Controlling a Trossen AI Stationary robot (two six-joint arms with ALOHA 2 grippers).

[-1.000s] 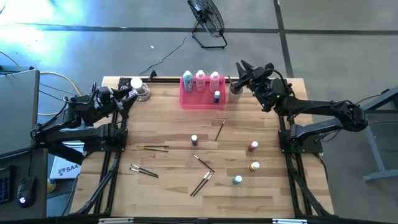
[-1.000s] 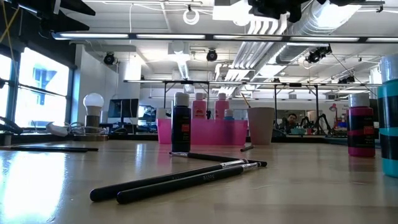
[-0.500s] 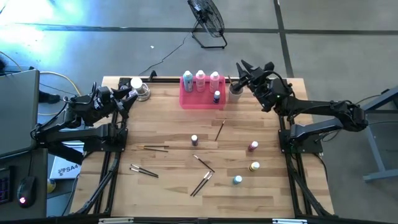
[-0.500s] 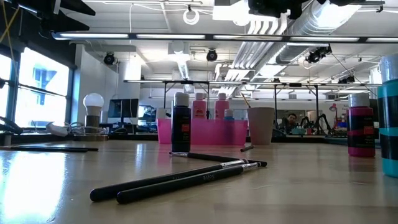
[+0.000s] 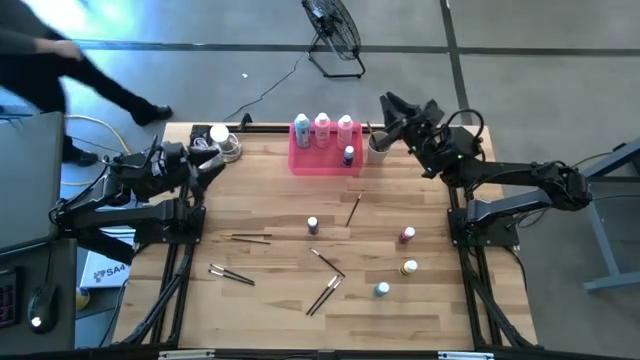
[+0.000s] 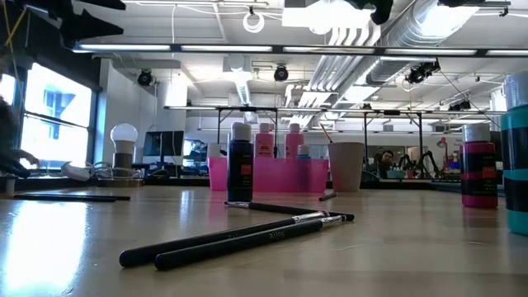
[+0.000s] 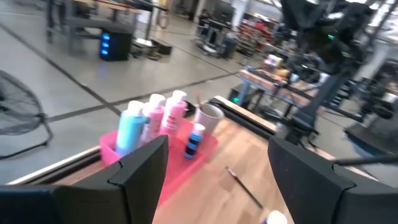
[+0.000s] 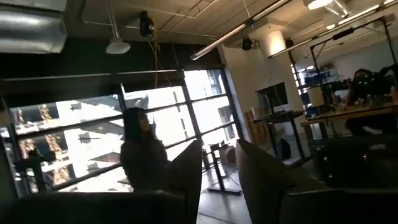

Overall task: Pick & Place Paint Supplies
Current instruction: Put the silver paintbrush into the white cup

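Where the high view looked straight down, the pink tray [image 5: 325, 158] stood at the table's far edge with three white-capped tall bottles [image 5: 322, 128] upright along its back and a small blue bottle [image 5: 348, 156] in front of them. The beige cup [image 5: 377, 147] stood just beside the tray, and the right gripper [image 5: 392, 110] hung over it, its fingers narrowly parted around nothing. The left gripper [image 5: 213, 160] waited at the far left corner, fingers wide and empty. Loose brushes [image 5: 323, 295] and tiny bottles, among them a dark red one [image 5: 407, 236], a yellow one [image 5: 409, 268] and a teal one [image 5: 381, 290], lay scattered on the near half of the table.

In the low view, two dark-handled brushes [image 6: 239, 240] lay side by side in the foreground; small pale lettering ran along one handle, possibly numerals, too small to read. A dark bottle [image 6: 240, 171] carried an orange label, also illegible.

The left wrist view showed a teal tall bottle [image 7: 129, 129] and two pink ones in the tray.

The right wrist view showed only the room.
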